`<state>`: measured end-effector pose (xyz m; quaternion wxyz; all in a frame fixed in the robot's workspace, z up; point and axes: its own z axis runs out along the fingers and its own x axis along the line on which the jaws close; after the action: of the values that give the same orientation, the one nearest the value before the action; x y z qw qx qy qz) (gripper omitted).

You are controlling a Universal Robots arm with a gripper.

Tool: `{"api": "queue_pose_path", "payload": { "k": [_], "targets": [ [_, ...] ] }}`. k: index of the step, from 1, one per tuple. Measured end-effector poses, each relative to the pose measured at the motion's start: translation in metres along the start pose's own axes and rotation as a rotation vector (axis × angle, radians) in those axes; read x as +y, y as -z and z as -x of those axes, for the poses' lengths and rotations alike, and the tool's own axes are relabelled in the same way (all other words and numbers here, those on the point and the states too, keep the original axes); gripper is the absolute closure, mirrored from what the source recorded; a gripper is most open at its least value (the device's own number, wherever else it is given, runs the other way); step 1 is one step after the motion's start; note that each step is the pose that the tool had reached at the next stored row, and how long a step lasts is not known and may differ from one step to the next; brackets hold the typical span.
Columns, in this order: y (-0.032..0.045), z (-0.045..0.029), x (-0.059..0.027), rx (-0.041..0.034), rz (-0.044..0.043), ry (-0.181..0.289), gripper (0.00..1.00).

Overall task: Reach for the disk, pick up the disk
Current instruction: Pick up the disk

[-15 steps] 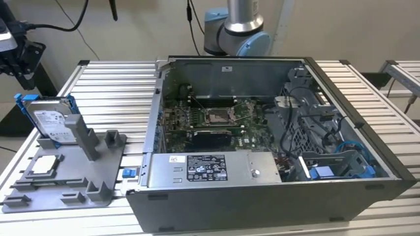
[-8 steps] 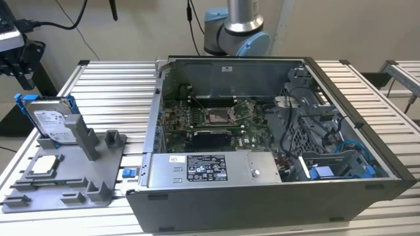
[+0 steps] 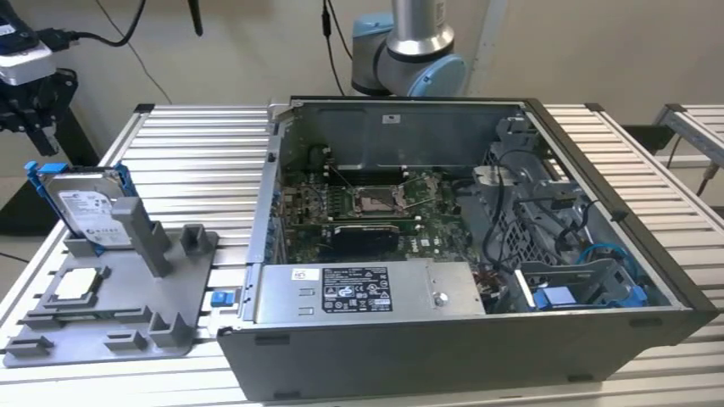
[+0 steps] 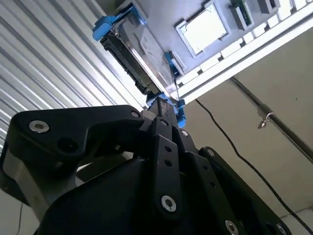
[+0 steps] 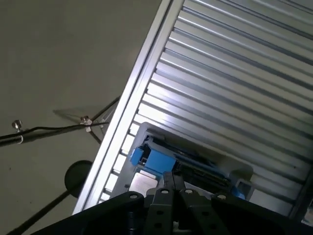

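The disk (image 3: 91, 206) is a silver-grey hard drive with a white label in a bright blue carrier. It stands on edge in a slot of the grey fixture (image 3: 114, 335) at the exterior view's left. My black gripper (image 3: 34, 127) hangs above its top edge, slightly further to that view's left, with a gap between them. In both wrist views the disk (image 4: 134, 51) (image 5: 190, 164) lies just beyond the gripper's black linkage (image 4: 122, 161), blue carrier corners showing.
An open computer case (image 3: 453, 339) fills the middle and the exterior view's right. A small square silver chip (image 3: 74, 284) lies on the fixture, and a small blue part (image 3: 222, 298) sits beside the case. The slatted metal table (image 3: 192, 161) ends close to the left of the fixture.
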<state>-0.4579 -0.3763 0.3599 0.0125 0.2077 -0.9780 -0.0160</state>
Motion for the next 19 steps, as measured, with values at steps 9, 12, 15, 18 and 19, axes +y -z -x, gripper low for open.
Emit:
{"api": "queue_pose_path", "payload": {
  "k": [9,12,15,18,19],
  "targets": [
    [-0.0001,0.0000,0.0000,0.0059,-0.0029,0.164,1.00],
    [-0.0001,0.0000,0.0000,0.0079,-0.0039,0.217,1.00],
    [-0.0002,0.0000,0.0000,0.0098,-0.0049,0.272,1.00],
    [-0.0002,0.0000,0.0000,0.0118,-0.0060,0.327,1.00],
    [-0.0002,0.0000,0.0000,0.0123,-0.0063,0.344,1.00]
  ]
}}
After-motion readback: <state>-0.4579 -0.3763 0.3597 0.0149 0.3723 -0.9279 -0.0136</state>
